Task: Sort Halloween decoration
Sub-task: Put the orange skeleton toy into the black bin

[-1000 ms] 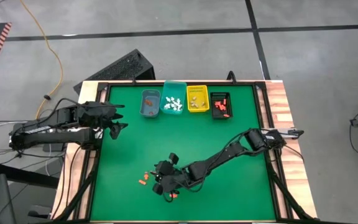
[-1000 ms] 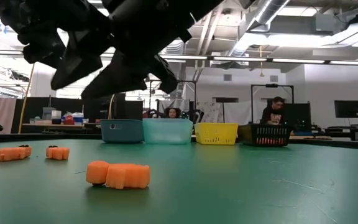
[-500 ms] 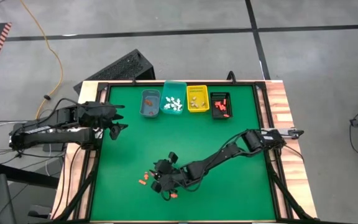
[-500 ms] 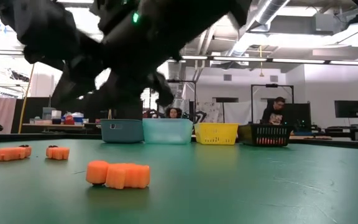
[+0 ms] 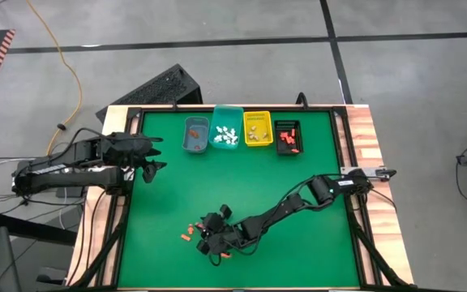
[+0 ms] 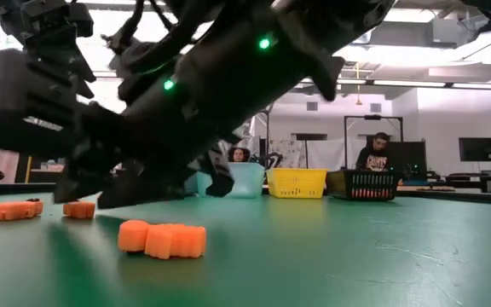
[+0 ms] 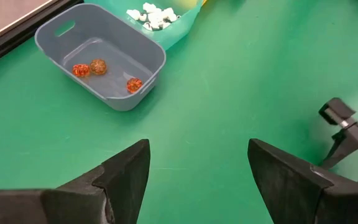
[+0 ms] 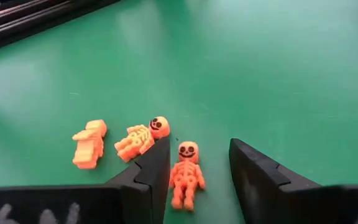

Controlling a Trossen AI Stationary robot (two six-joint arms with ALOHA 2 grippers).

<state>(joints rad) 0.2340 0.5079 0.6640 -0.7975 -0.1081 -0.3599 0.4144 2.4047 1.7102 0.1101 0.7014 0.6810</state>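
Small orange Halloween decoration pieces lie flat on the green table near its front. In the right wrist view an orange skeleton figure (image 8: 186,174) lies between the fingers of my open right gripper (image 8: 197,160), which hovers low over it. Two more orange pieces (image 8: 140,138) (image 8: 89,144) lie just beyond. From above, my right gripper (image 5: 210,242) is beside loose orange pieces (image 5: 187,235). Another orange piece (image 6: 162,240) lies nearest the low camera. My left gripper (image 7: 197,162) waits open at the table's left side (image 5: 154,156).
Four small bins stand in a row at the far edge: blue-grey (image 5: 196,135) with round orange pieces (image 7: 98,66), teal (image 5: 226,130) with white pieces, yellow (image 5: 258,128), black (image 5: 288,136). People sit in the room beyond the table (image 6: 377,155).
My right gripper has come down toward the table over the orange pieces near the front edge, staying open. The pieces have not moved.
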